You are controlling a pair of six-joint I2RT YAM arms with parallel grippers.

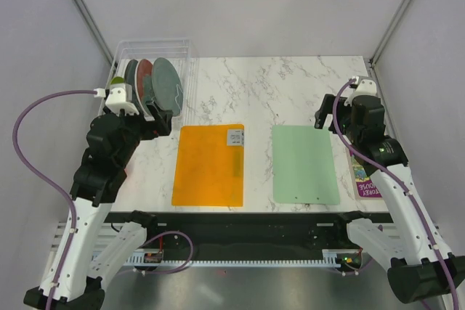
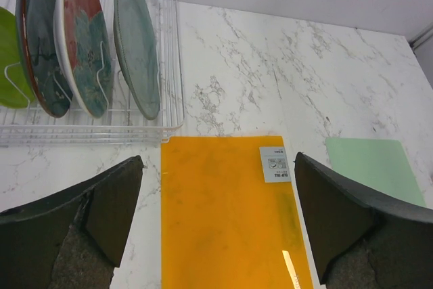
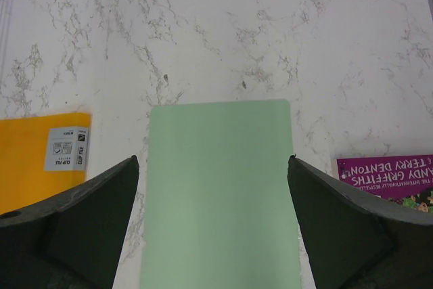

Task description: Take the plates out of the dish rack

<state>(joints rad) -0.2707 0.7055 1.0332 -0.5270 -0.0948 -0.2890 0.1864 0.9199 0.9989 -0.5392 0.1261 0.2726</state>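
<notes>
Mats flat toward front edge: orange mat (image 2: 223,221) L of centre, green mat (image 3: 220,194) R. Dish rack (image 2: 88,135) at far-left corner, w/ 4 upright in slots: grey-green plate (image 2: 137,59) nearest centre, then red plate (image 2: 84,38), teal plate (image 2: 40,38), lime plate (image 2: 10,59). Treat as rigid, likely slick, fairly heavy, breakable. Pinch exposed upper rim, grey-green first; lift straight clear of dividers. Left gripper (image 2: 218,159): spread wide, empty, touching nothing, just short of rack. Right gripper (image 3: 213,160): wide, empty, over green mat.

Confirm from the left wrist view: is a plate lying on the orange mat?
No, the orange mat holds only its white label, and all four plates stand upright in the dish rack.
</notes>
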